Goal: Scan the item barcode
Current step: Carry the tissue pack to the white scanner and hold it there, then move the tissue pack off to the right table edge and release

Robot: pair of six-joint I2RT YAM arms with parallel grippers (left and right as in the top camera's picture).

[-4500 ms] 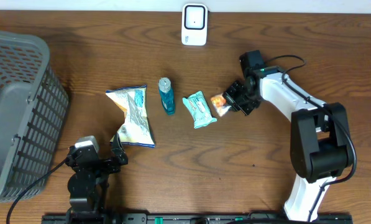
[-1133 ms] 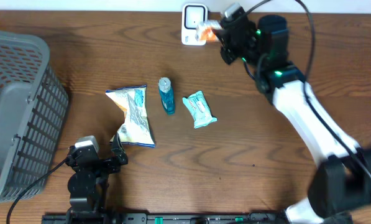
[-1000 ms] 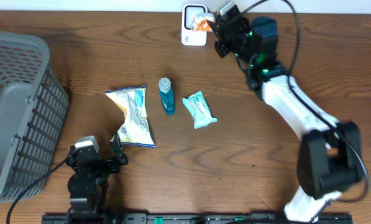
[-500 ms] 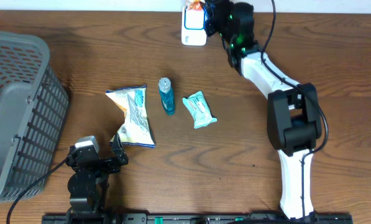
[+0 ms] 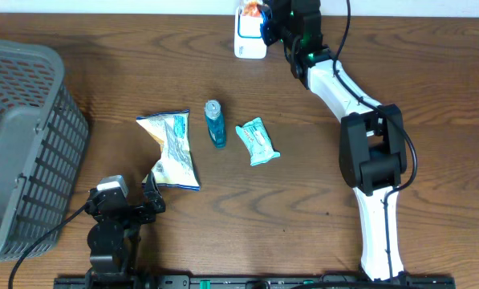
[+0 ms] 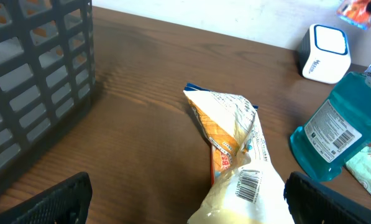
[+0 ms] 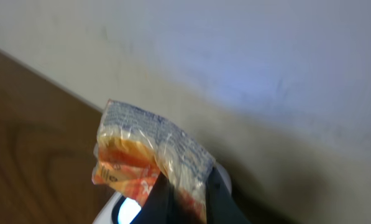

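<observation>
The item, a small orange and clear snack packet (image 5: 251,10) (image 7: 145,155), hangs right over the white barcode scanner (image 5: 250,38) (image 7: 124,211) at the table's back edge. My right gripper (image 5: 269,18) (image 7: 185,196) is shut on the packet's lower end, its dark fingers (image 7: 217,198) pinching the wrapper. The packet also shows at the top right of the left wrist view (image 6: 358,11), above the scanner (image 6: 325,53). My left gripper (image 5: 127,210) (image 6: 191,208) rests open near the front edge, just short of a chip bag (image 5: 172,150) (image 6: 241,155).
A blue bottle (image 5: 215,124) (image 6: 340,124) and a teal packet (image 5: 257,141) (image 6: 368,168) lie mid-table beside the chip bag. A grey mesh basket (image 5: 22,144) (image 6: 36,81) stands at the left. A pale wall runs behind the scanner.
My right arm has carried the orange packet left and toward the back, from beside the teal packet to directly over the scanner. The left arm has not moved.
</observation>
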